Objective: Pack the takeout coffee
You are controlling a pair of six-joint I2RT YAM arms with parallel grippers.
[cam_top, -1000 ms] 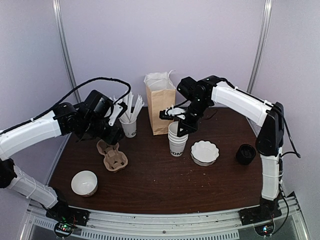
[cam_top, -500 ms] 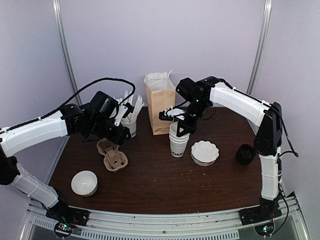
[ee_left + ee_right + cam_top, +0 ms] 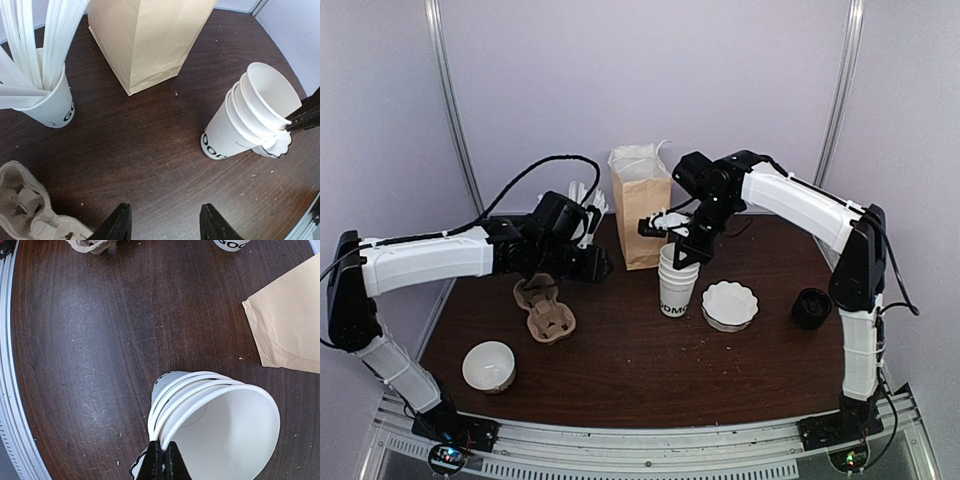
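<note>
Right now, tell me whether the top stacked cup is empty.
Empty: the top cup shows only bare white interior, right wrist view.

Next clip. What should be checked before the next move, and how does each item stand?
1. Right end effector pinching the top cup by its rim: ok.
2. Left end effector open and empty: ok.
3. Cup stack upright: ok.
4. Paper bag standing, mouth open: ok.
5. Takeout coffee with lid in view: not ok.
6. Top cup loose from the stack: cannot tell.
</note>
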